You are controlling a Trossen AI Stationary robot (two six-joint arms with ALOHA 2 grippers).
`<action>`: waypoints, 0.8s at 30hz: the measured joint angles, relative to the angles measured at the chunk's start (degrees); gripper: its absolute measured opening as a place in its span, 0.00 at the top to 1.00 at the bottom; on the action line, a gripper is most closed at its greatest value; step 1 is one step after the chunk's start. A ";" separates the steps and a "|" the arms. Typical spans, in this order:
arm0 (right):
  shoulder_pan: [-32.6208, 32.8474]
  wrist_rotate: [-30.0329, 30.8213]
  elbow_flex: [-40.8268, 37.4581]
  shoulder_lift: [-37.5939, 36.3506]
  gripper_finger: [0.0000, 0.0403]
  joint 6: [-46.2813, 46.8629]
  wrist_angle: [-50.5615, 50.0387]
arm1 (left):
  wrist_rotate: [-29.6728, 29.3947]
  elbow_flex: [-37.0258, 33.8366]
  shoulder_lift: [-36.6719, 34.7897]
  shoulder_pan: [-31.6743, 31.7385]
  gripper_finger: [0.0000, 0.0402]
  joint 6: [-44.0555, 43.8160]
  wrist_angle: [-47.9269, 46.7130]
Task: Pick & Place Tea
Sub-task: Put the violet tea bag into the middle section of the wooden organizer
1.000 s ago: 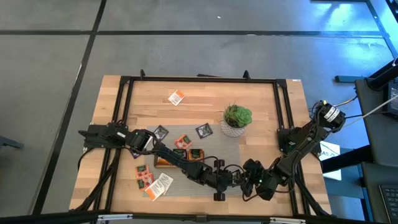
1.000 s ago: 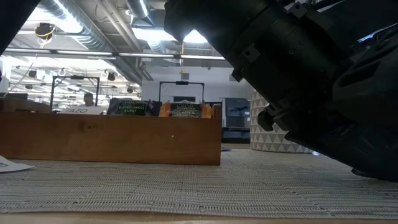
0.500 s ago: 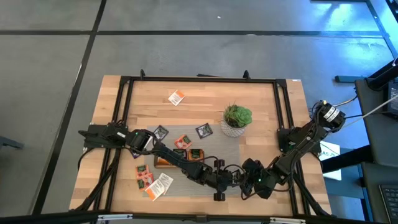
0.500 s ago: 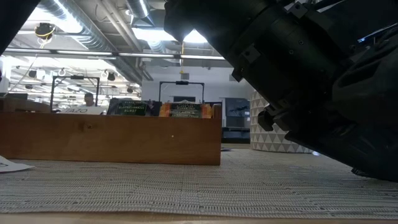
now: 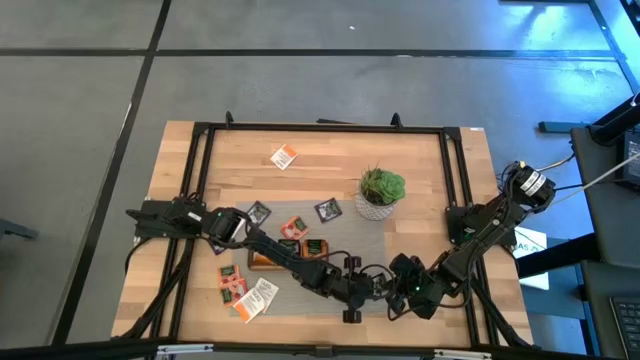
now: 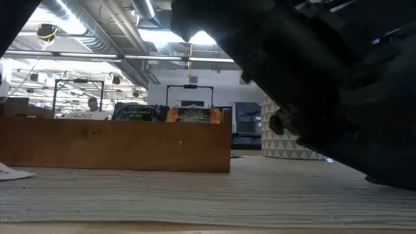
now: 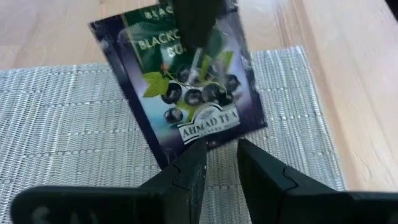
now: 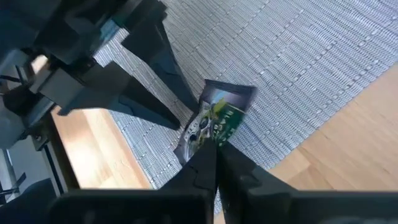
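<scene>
right gripper (image 8: 214, 144) clamped on dark tea sachet (image 7: 186, 99) over grey mat (image 7: 62, 124); left gripper (image 7: 219, 163) agape below

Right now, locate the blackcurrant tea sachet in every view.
High view: blackcurrant tea sachet not discernible, hidden at the right gripper, near the front edge of the grey woven mat.
Low view: not visible; a dark arm fills the right.
Left wrist view: centre, tilted above the mat.
Right wrist view: centre, pinched by the right gripper.
Shared landmark: the grey woven mat.
</scene>
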 joint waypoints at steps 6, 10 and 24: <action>0.02 -1.05 0.02 -0.59 0.98 -2.57 -0.36 | -2.53 -0.42 -6.66 -1.17 0.78 4.60 -6.64; 0.02 -0.98 0.02 -2.19 0.99 -4.55 -0.41 | -8.31 -0.03 -12.20 -2.52 0.78 4.54 -12.99; -4.13 2.85 12.44 -5.75 0.99 -33.94 -2.30 | -29.23 -0.01 -25.62 -12.41 0.78 -14.90 -40.17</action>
